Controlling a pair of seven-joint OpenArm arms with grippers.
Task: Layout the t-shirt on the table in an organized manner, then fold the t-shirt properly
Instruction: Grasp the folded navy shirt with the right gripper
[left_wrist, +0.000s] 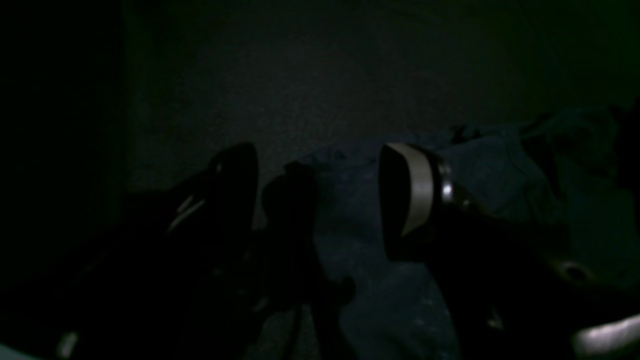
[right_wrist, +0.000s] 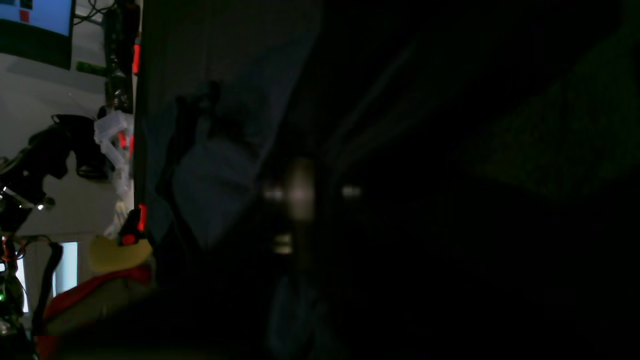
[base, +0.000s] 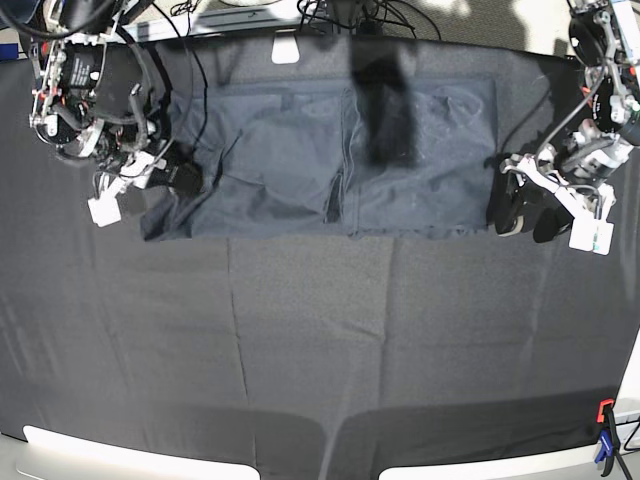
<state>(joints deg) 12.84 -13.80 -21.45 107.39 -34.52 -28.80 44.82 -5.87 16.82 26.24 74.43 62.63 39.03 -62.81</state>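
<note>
T-shirt (base: 340, 170) spreads across the black table (base: 320, 340); left fingers (base: 522, 212) spread, right fingers (base: 183, 178) seemingly pinching its edge.

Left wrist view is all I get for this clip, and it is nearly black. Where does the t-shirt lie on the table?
Observer: In the base view the t-shirt lies spread sideways along the top edge of the table, between the two arms, and it is wrinkled.
Operator: Where is the other arm?
Observer: The right pincer sits at the shirt's opposite end, shut. I cannot tell whether it pinches cloth.
Operator: And my own pincer, seen from outside?
Observer: The left pincer stands open right at the shirt's near end, well above the table.
</note>
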